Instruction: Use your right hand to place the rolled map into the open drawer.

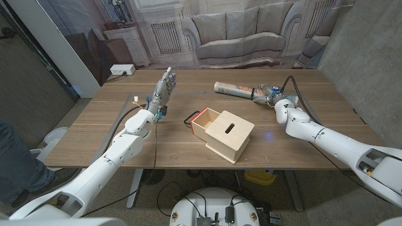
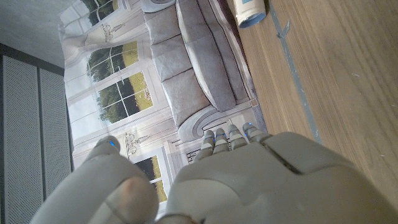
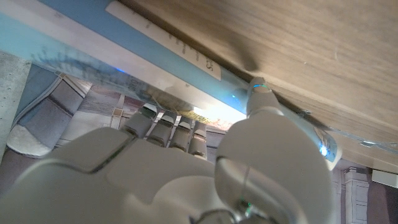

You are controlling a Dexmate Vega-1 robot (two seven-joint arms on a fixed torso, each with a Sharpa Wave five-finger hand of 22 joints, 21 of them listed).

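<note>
Right now the right hand [image 1: 274, 95] is reaching to the far right part of the table [image 1: 113, 138], where the rolled map [image 1: 233, 90] is lying on its side near the far edge. The hand is sitting at the map's right end, and in the right wrist view its fingers [image 3: 168, 127] are curling close around the roll [image 3: 168, 46]; whether they are already gripping it I cannot tell, though this looks like the grasp being set up before any lift. The drawer [image 1: 202, 118] is standing pulled out from a small wooden box [image 1: 227, 133] near the middle of the table, open side facing the far left, so the map is probably going to need carrying leftward and toward the near edge. The left hand [image 1: 162, 90] is waiting over the left half, upright, fingers apart, holding nothing, likely kept out of the way.

The map is looking like a long, slim paper roll, pale with printed markings, and its blue-rimmed end [image 2: 252, 15] is showing in the left wrist view.
</note>
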